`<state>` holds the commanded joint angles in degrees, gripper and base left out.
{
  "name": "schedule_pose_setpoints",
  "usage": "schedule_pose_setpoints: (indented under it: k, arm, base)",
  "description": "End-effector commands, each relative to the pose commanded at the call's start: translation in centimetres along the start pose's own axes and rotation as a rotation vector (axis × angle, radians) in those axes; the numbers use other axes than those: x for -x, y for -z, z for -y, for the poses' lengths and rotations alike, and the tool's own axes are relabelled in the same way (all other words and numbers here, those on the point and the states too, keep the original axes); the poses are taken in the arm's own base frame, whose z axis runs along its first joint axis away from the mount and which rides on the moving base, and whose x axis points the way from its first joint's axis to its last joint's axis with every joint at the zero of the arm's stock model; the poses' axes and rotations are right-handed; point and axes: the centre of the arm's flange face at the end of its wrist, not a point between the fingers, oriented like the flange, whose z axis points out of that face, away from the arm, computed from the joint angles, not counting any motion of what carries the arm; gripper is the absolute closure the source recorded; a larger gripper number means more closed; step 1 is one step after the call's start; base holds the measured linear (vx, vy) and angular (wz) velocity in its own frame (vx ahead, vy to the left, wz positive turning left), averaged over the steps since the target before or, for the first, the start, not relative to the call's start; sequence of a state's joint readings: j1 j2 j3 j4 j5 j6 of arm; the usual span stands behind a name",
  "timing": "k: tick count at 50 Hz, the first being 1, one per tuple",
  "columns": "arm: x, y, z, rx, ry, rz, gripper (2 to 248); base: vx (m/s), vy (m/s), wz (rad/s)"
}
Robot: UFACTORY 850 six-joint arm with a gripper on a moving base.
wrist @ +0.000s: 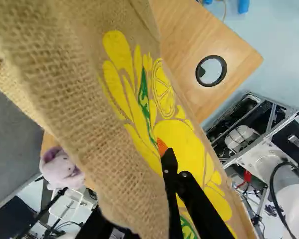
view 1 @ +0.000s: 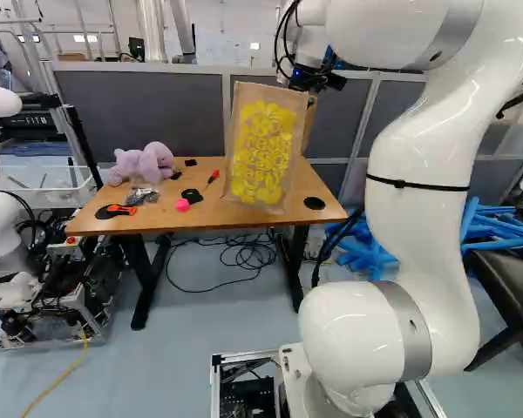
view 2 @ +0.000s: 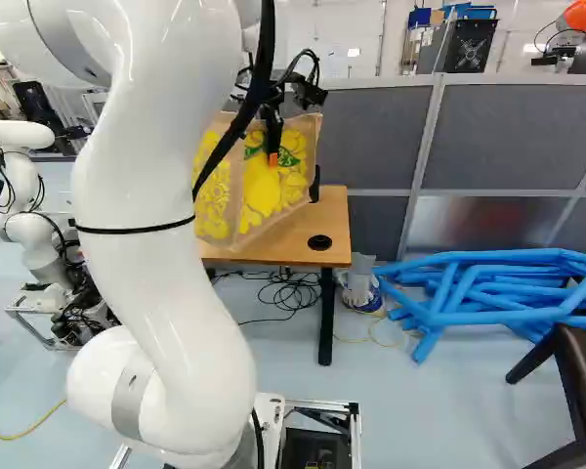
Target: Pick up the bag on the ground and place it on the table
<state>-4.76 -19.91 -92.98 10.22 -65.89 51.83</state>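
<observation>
Near the top of the right base view my gripper (view 2: 272,156) is shut on the burlap bag (view 2: 264,195), which has yellow and green print. In the left base view the gripper's black mount (view 1: 309,80) shows beside the upright bag (view 1: 263,148). The bag's lower edge overlaps the wooden table (view 1: 322,193); I cannot tell whether it touches the top. In the wrist view the gripper (wrist: 162,149) has one orange-tipped finger against the printed side of the bag (wrist: 134,189); cloth hides most of the other.
A purple plush toy (view 1: 144,163), a screwdriver (view 1: 213,177), a pink item (view 1: 182,205) and an orange-black tool (view 1: 115,211) lie on the table. Another robot (view 1: 4,226) stands left. Blue tubes (view 2: 488,288) and a dark stool (view 2: 576,391) are at right.
</observation>
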Motion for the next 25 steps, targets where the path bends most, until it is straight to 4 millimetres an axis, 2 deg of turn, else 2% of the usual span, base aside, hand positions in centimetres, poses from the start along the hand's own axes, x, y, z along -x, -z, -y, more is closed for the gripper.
schedule_pose_setpoints:
  k: [25]
  arm:
    - [-1.5,-3.9,0.7,0.028,-0.260,-0.017,218]
  base:
    - [0.000,0.000,0.000]
